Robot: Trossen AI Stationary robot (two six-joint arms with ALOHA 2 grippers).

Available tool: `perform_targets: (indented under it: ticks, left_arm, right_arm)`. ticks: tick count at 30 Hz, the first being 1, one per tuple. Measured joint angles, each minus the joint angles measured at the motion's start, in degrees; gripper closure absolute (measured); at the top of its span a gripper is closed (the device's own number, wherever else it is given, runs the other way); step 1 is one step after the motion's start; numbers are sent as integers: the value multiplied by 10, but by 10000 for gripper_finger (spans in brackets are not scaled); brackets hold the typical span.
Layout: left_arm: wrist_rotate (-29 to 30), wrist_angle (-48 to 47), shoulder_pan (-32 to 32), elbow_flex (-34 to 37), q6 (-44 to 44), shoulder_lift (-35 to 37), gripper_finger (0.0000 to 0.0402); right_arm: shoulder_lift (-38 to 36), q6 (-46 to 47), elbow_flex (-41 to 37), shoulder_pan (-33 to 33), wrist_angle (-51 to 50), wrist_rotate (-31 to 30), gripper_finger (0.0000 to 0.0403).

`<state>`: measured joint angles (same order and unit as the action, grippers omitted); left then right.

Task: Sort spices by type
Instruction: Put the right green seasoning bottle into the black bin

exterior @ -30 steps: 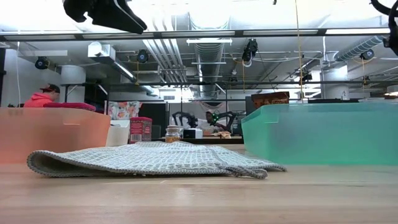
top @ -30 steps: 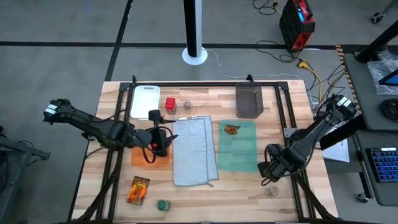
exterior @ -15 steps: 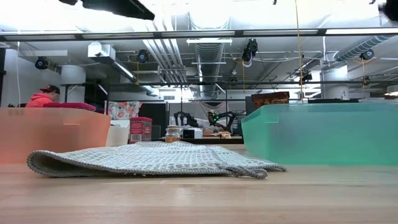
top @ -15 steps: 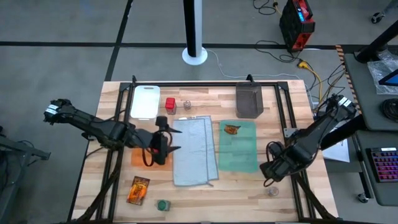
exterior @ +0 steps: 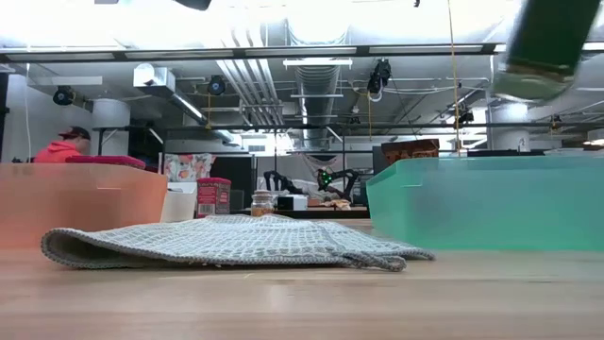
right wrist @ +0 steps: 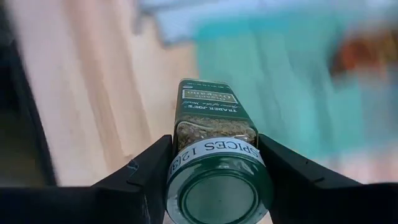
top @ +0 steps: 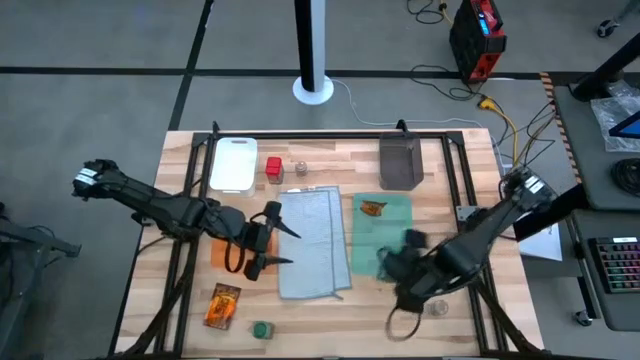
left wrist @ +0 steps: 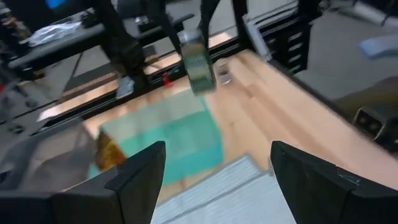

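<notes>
My right gripper [top: 408, 262] is shut on a green-topped jar [right wrist: 214, 134], high above the near right part of the green bin [top: 385, 232]. The jar also shows in the left wrist view [left wrist: 199, 59] and at the low view's upper right [exterior: 543, 42]. My left gripper [top: 281, 246] hangs open over the seam between the orange bin [top: 225, 250] and the grey cloth [top: 312, 240]. An orange-brown packet [top: 373, 208] lies in the green bin. A red box [top: 274, 169] and a clear shaker [top: 300, 168] stand at the back. My right gripper pinches the jar between its two fingers, on opposite sides of its cap end [right wrist: 177, 163]. The fingers come from above, slanting steeply down, and the jar's body reaches on along them. The jar hangs clear of the table and cloth, somewhat tilted.
A second packet [top: 222, 305] and a second green-topped jar [top: 261, 329] sit near the front left. A clear shaker [top: 438, 307] stands at the front right, close to my right arm. A white bin [top: 233, 163] and a dark bin [top: 400, 162] are at the back.
My right gripper has risen and gone toward the table's left edge, from beside the front right shaker to above the green bin, rolling its wrist; the jar has come into the low view's top right. My left gripper has swung toward the grey cloth, still open.
</notes>
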<state>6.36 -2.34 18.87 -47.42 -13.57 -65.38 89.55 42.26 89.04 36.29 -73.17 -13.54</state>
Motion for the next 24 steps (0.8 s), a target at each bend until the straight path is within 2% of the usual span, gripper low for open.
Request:
perform_targets:
  ticks: [5, 9, 15, 24]
  left_arm:
    - [-6, 34, 0, 0, 31, -47, 127]
    - [-34, 46, -1, -5, 56, -89, 127]
    - [-59, 84, -2, -14, 76, -140, 127]
    - [-61, 103, -14, -29, 86, -180, 127]
  right_arm:
    - [94, -341, 70, -26, 58, -1, 211]
    - [148, -519, 147, -48, 62, -17, 211]
    - [192, -705, 236, -70, 60, -41, 211]
    - [194, -861, 242, -75, 64, -123, 211]
